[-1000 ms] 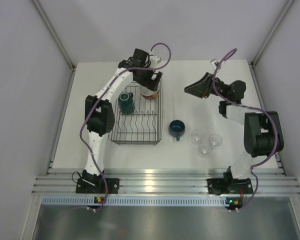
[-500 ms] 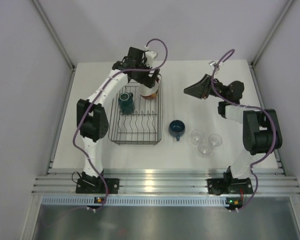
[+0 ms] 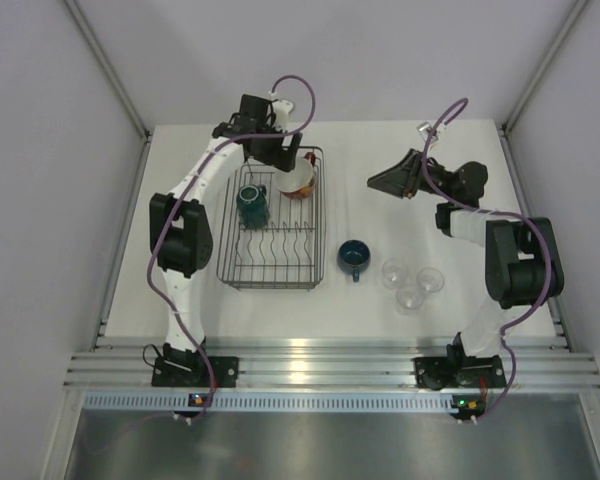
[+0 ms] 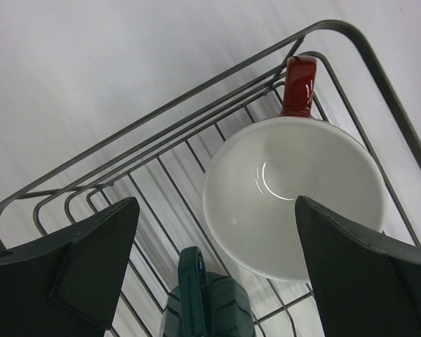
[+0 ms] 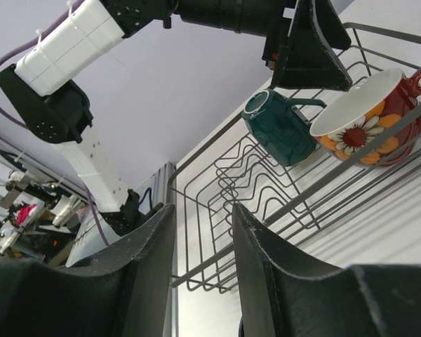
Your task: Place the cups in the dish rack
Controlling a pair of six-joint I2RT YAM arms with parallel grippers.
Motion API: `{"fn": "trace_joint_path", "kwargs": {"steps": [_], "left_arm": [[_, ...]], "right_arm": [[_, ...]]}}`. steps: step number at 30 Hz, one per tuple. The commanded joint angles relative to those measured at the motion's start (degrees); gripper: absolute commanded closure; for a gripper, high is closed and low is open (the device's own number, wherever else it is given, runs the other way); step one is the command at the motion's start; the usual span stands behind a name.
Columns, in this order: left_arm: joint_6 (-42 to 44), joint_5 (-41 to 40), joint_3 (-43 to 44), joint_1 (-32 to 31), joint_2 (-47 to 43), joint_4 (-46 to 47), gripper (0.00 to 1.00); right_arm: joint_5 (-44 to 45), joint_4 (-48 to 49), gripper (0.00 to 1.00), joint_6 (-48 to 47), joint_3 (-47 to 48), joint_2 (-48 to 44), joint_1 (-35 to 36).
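The dish rack [image 3: 270, 262] holds the teal mug [image 3: 252, 203] near its left side and the big red patterned cup [image 3: 297, 178] in its far right corner. My left gripper [image 3: 276, 155] hovers open just above and left of the red cup. In the left wrist view the cup's white inside [image 4: 295, 189] and the teal mug [image 4: 207, 302] lie below the wide-apart fingers [image 4: 91, 267]. The small dark-blue cup [image 3: 353, 257] and three clear glasses [image 3: 410, 285] stand on the table right of the rack. My right gripper [image 3: 378, 180] hangs open in the air, pointing at the rack [image 5: 266, 175].
The rack's upright prongs [image 3: 275, 245] fill its near half. The table's right edge runs close behind the right arm [image 3: 520, 260]. The aluminium rail [image 3: 310, 355] with both arm bases borders the near side.
My left gripper has drawn back and to the left off the red cup, which stays in the rack and now shows fully. The right arm has barely moved.
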Motion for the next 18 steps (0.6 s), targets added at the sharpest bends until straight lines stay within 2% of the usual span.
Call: {"fn": "trace_joint_path", "kwargs": {"steps": [1,6,18], "left_arm": [[-0.54,2.82,0.06,0.18,1.07,1.80,0.01],[-1.16,6.08,0.15,0.18,2.39,2.32,0.01],[-3.09,8.36,-0.47,0.27,6.25,2.41,0.02]], "right_arm": [[-0.57,6.91,0.61,-0.70,-0.07,-1.26,0.65],[-0.57,6.82,0.61,-0.70,-0.16,-1.17,0.65],[-0.49,5.15,0.61,-2.37,-1.12,-2.14,0.65]]}}
